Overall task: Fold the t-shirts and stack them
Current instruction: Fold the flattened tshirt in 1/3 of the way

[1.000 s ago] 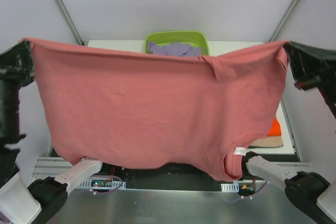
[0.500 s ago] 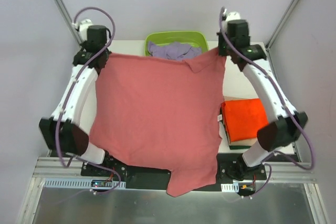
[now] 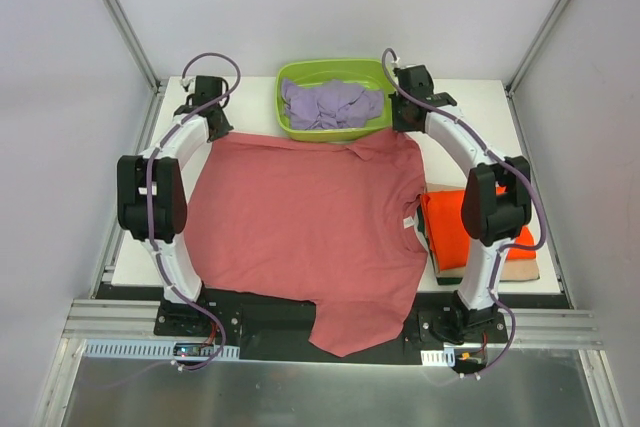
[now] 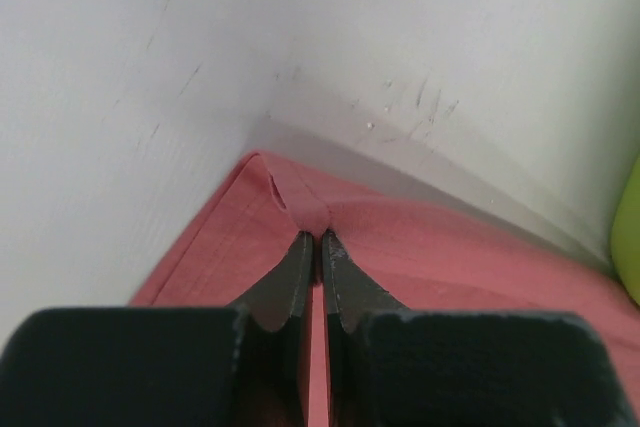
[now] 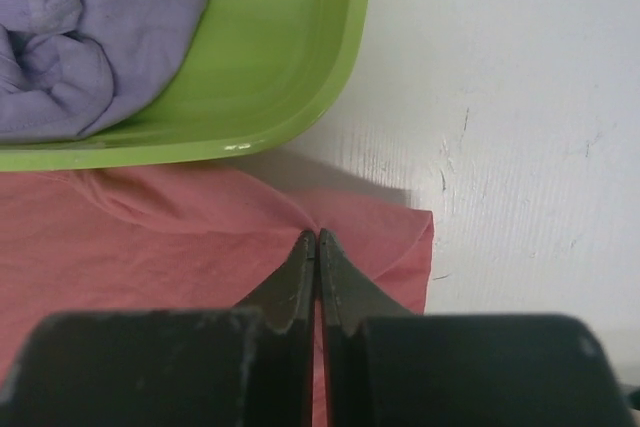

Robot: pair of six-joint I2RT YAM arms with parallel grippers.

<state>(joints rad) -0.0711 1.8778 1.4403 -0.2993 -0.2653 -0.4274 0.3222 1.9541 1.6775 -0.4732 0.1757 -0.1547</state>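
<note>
Nearest to the arm bases, one part of the salmon-red soft cloth t-shirt (image 3: pixel 300 217) hangs over the near edge of the white tabletop (image 3: pixel 480 117). The rest of it lies spread quite flat in the middle. Just beside it on the right, a folded bright orange cloth t-shirt (image 3: pixel 450 232) lies on a folded tan cloth t-shirt (image 3: pixel 520 269).

Further away, both arms reach down to the two far corners of the salmon-red shirt. The left end effector (image 4: pixel 320 237) is closed and pinches a small ridge of cloth at the far left corner. The right end effector (image 5: pixel 317 235) is closed in the same way on the far right corner, near the lime-green plastic tub (image 5: pixel 340 67). In this tub a crumpled lavender cloth t-shirt (image 3: pixel 330 104) lies.

I judge the shirt to be light and limp: it keeps no shape, it sags where nothing holds it, and it probably slides easily on the smooth tabletop. It is best taken by a thin pinch at an edge or corner, at two points together, so that the edge between them remains straight for the fold
</note>
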